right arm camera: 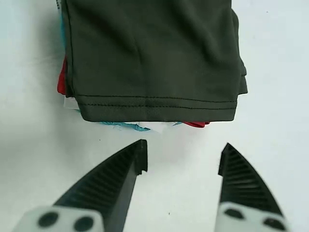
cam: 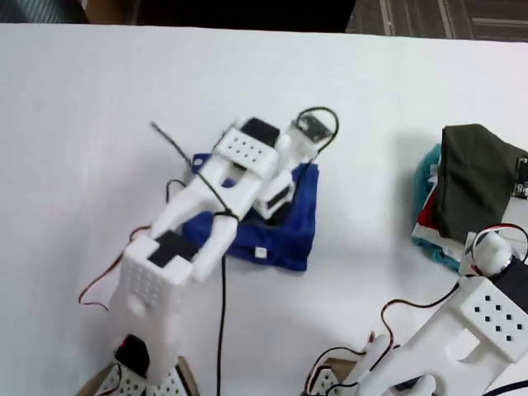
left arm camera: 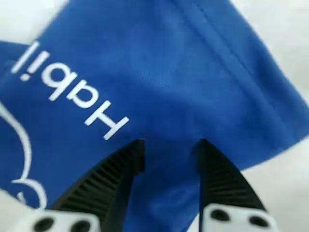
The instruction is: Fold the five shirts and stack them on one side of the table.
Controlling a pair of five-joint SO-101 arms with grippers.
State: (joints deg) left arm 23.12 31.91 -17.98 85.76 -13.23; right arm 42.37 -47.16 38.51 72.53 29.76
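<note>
L arm [cam: 194,206]: stretched long from the near side, lower link rising, forearm angled fwd and to the right. It bends at the L wrist [cam: 247,150] so the L fingers [left arm camera: 108,181] point down. Fingers are black, ribbed on the inner faces, w/ white mounts at the root. Tips are apart w/ a moderate gap.

R arm [cam: 474,318]: tucked back at the near right corner, white link slanting up and to the right. R fingers [right arm camera: 113,179] are the same black ribbed type, spread wider than the L pair, tips well apart, aimed fwd and down.

Cables [cam: 221,313] (black, red) trail along both arms.
</note>
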